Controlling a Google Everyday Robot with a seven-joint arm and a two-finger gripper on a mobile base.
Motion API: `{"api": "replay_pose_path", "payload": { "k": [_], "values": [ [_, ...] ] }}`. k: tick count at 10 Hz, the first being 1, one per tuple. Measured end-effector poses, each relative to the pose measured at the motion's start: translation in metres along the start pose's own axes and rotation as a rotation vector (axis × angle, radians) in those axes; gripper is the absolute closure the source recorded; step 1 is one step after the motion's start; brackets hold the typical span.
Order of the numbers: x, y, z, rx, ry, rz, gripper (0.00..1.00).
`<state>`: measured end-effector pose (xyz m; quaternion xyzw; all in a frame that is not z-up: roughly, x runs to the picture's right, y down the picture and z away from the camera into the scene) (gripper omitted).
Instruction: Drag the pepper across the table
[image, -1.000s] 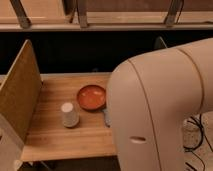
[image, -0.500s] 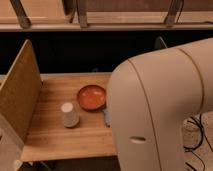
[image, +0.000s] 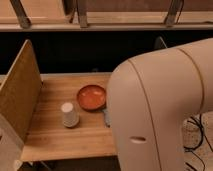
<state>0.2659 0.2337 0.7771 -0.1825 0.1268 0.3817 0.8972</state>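
The arm's shell (image: 165, 110) hides the gripper and the pepper; its state cannot be told; a blind drag risks striking the bowl (image: 91, 96) mid-table (image: 60, 135).

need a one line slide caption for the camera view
Robot arm fills the right side, hiding gripper and pepper; white cup and orange-red bowl sit on the wooden table.

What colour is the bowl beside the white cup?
The round bowl is orange-red, shown in the camera view. The gripper is out of view behind the robot's white arm.
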Motion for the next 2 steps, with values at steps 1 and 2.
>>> {"api": "replay_pose_path", "payload": {
  "k": [1,2],
  "values": [
    [0.0000,0.0000,0.0000,0.000,0.000,0.000,0.26],
    [0.0000,0.0000,0.0000,0.000,0.000,0.000,0.21]
  ]
}}
